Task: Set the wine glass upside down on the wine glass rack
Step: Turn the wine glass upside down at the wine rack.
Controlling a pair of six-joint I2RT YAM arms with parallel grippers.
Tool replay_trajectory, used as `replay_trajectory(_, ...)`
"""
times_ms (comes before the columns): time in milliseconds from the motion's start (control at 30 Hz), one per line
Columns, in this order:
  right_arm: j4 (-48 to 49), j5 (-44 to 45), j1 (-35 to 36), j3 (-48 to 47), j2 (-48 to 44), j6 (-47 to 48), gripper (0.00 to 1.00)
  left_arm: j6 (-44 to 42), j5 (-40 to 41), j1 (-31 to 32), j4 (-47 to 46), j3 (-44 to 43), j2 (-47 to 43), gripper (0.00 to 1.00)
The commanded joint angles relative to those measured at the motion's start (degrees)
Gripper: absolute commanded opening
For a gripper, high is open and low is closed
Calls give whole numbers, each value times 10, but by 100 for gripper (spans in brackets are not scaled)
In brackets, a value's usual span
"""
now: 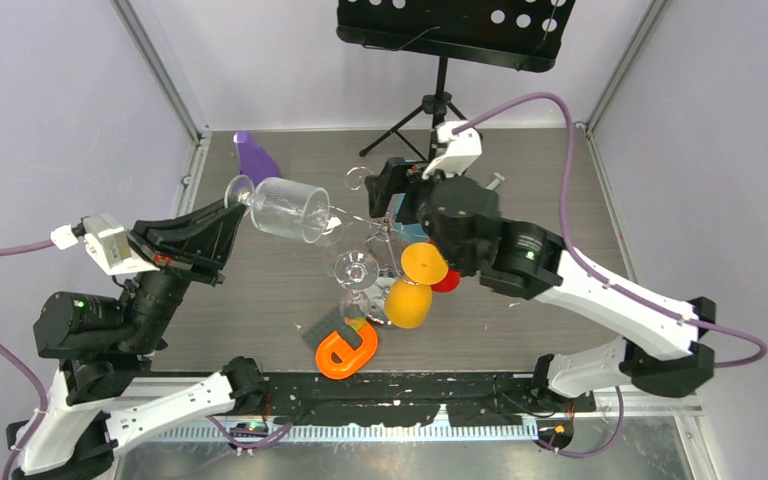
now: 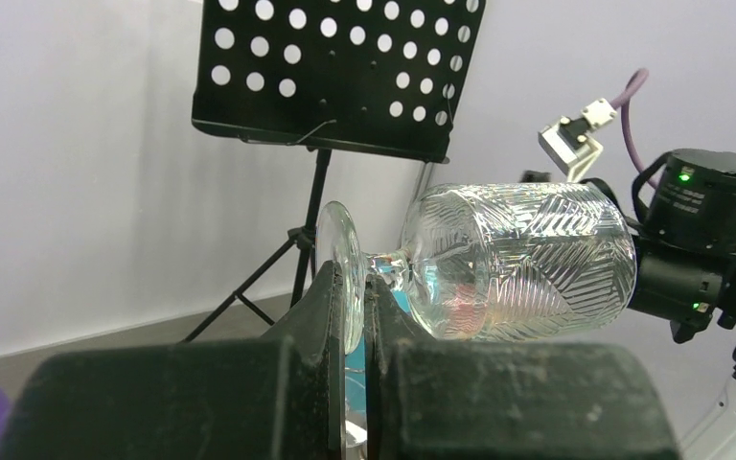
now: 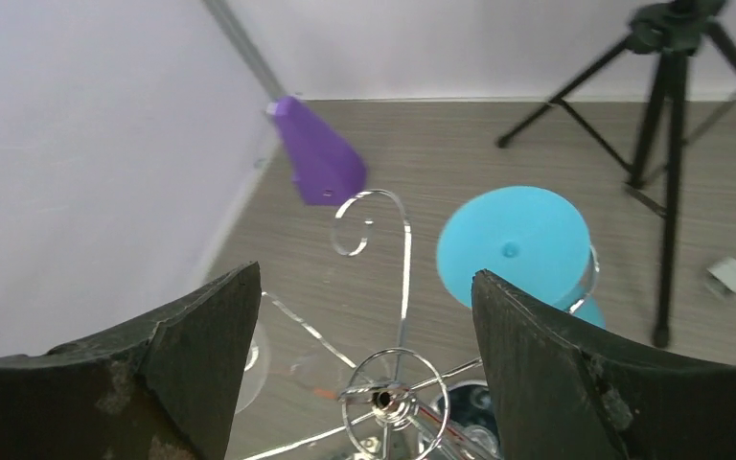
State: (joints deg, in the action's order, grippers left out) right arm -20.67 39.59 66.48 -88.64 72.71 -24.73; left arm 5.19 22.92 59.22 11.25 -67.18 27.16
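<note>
wine glass [image 1: 285,208] | left fingers [image 2: 201,402] clamp its foot | right fingers [image 3: 182,355] wide apart, empty, above rack [image 3: 383,393]

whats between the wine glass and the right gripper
Curled wire arms of the wine glass rack, between the wine glass and the right gripper, in the top external view.

You face a booth closed in by plain, pale lilac-white walls [image 1: 50,90] on the left, far and right sides. Slim metal corner posts [image 1: 163,70] rise where the walls meet. The table [image 1: 480,335] has a grey wood-grain top. Near its far edge a black music stand [image 1: 450,30] rests on a tripod, its perforated desk facing the near side. The light is soft and even, and shadows are faint.
</note>
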Motion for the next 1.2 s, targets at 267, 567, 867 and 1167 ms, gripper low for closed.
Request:
replay_trajectory(267,-130,338,66,-134,137,15,84,19,-8,0,-28,-22,7,0)
replay_trajectory(567,-126,422,84,-134,178,42,73,20,-8,-1,-17,-25,4,0)
replay_trajectory(867,-133,414,90,-108,174,4,60,24,-9,-1,-11,-22,3,0)
replay_trajectory(1167,-184,404,91,-108,183,-57,59,25,-9,-1,-7,-20,-4,0)
